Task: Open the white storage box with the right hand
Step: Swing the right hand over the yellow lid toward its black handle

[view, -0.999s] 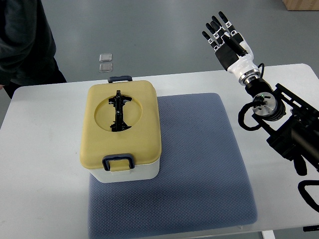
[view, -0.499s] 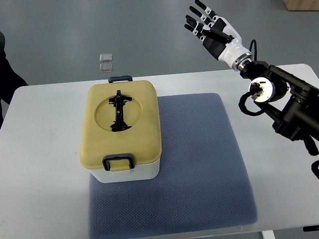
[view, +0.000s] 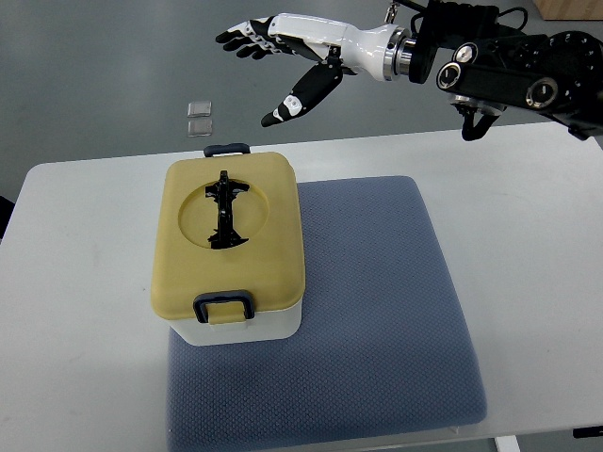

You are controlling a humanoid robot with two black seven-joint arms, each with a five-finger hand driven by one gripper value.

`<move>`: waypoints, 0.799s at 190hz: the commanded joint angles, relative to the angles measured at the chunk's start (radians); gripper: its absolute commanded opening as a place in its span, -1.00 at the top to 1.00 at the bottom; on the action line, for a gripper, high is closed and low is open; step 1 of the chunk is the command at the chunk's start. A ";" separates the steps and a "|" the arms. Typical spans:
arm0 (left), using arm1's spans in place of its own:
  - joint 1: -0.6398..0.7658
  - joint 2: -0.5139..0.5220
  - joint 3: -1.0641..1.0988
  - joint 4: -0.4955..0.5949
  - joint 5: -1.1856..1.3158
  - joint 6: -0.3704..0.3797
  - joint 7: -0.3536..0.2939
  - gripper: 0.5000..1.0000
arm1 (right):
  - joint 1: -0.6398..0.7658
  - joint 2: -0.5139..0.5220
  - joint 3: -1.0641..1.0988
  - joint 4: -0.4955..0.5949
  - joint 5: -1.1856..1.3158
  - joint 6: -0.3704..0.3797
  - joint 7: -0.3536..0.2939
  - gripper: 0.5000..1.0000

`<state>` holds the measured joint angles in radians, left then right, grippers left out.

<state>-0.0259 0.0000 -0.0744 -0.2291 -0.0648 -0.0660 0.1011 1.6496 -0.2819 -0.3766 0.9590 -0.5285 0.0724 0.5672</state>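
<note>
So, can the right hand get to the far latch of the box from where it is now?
Probably yes: the right hand is open above and beyond the far latch, with nothing between them on the box.

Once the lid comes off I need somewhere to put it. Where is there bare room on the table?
The blue mat right of the storage box is bare from the box's wall to the mat's right edge. The white table beyond it is bare too, as is the strip left of the box. The right hand hovers open past the far edge.
</note>
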 commanded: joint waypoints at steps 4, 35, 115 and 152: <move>0.001 0.000 -0.001 0.004 -0.001 0.000 0.000 -1.00 | 0.058 0.033 -0.125 0.038 -0.196 -0.134 0.044 -0.71; 0.003 0.000 -0.001 0.002 -0.001 0.000 0.000 -1.00 | 0.058 0.069 -0.168 0.041 -0.228 -0.209 0.044 -0.71; 0.003 0.000 0.002 -0.001 -0.001 0.000 0.000 -1.00 | 0.015 0.090 -0.160 0.032 -0.214 -0.224 0.044 -0.71; 0.003 0.000 0.002 -0.001 -0.001 0.000 0.002 -1.00 | -0.017 0.122 -0.146 0.021 -0.212 -0.246 0.044 -0.70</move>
<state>-0.0229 0.0000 -0.0721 -0.2301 -0.0660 -0.0660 0.1016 1.6493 -0.1779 -0.5280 0.9874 -0.7411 -0.1630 0.6111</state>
